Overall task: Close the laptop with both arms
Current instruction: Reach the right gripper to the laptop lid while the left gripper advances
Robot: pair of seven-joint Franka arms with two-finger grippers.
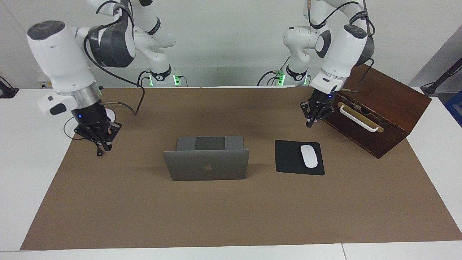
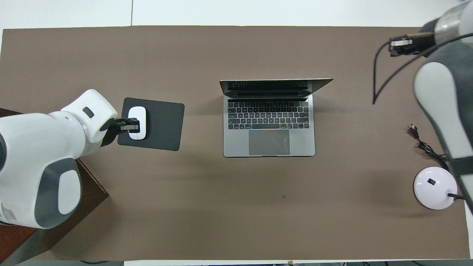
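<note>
The silver-grey laptop stands open in the middle of the brown mat. Its lid is nearly upright, with the apple logo facing away from the robots and the keyboard toward them. My left gripper hangs in the air, empty, above the mouse pad, well off to the side of the laptop. My right gripper hangs empty above the mat toward the right arm's end of the table, also far from the laptop. Neither gripper touches the laptop.
A black mouse pad with a white mouse lies beside the laptop toward the left arm's end. A dark wooden box with a white handle stands there too. A white round disc with a black cable lies at the right arm's end.
</note>
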